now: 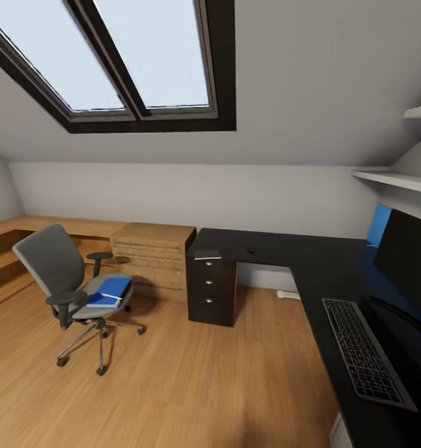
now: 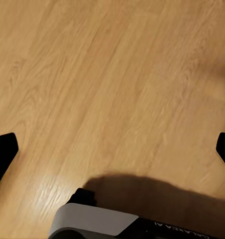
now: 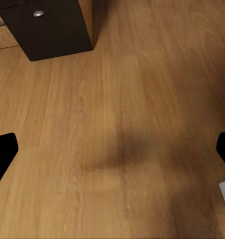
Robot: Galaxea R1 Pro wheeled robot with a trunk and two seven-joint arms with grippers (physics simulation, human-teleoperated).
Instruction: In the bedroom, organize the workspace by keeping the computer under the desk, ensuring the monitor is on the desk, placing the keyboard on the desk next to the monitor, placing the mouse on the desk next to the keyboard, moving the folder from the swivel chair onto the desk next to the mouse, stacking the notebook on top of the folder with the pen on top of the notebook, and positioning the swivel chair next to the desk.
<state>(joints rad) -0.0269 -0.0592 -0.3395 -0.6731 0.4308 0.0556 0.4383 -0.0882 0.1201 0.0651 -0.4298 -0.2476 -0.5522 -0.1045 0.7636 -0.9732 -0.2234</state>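
Both wrist views looked down on bare wooden floor, each gripper spread wide and holding nothing. The head view alone showed the keyboard at the desk's near edge, and farther off the blue folder on the swivel chair's seat.

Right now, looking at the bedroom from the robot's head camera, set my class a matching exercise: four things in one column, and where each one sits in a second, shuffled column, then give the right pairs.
Things:
1. folder
2. keyboard
3. mouse
4. swivel chair

Places:
A. on the desk, in front of the monitor
B. on the wooden floor, apart from the desk
C. on the chair's seat
D. on the far arm of the desk, near the wall

Pairs: 1-C, 2-A, 3-D, 4-B
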